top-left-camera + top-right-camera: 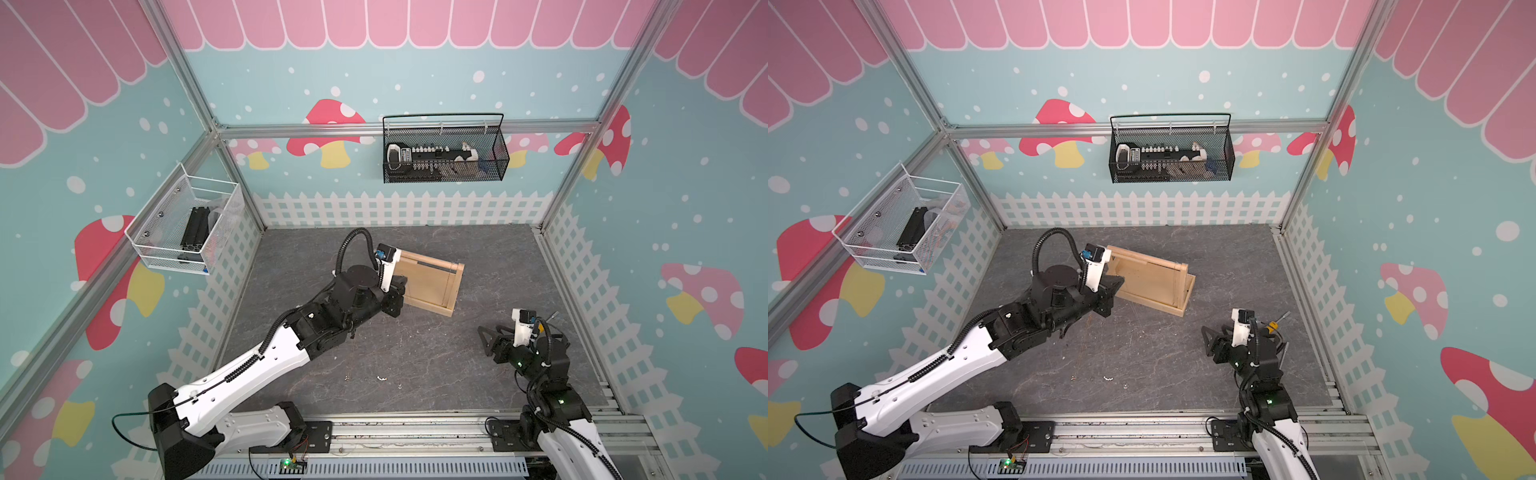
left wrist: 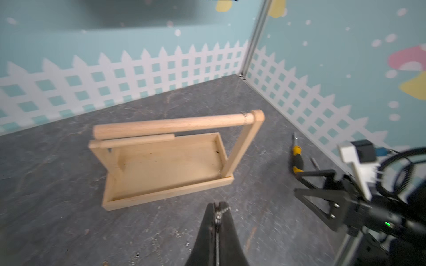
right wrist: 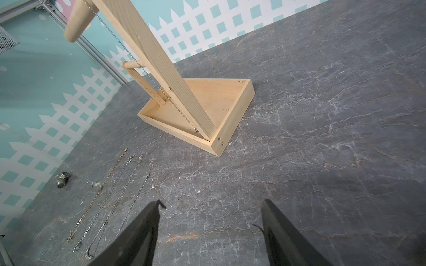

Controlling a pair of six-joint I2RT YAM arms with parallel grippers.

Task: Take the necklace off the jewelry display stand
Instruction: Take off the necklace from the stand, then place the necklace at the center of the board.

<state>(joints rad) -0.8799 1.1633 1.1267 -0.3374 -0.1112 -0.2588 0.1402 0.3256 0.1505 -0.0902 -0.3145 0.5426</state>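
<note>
Pale wood forms the jewelry display stand [image 1: 432,282], standing on the surface [image 1: 415,353] toward its back edge. At its end nearer the left edge, the left tool [image 2: 217,205] is pinched tight on a silver chain [image 2: 224,210]. A necklace [image 3: 129,53] hangs from the dowel [image 3: 73,25] beside one end upright [image 3: 156,66]. Near the right edge, well apart from the stand, the right tool [image 3: 211,202] gapes empty.

Bright, even light leaves only soft shadows on the tabletop [image 1: 436,357], the left wrist view is blurred, and both top views bow at the edges.
</note>
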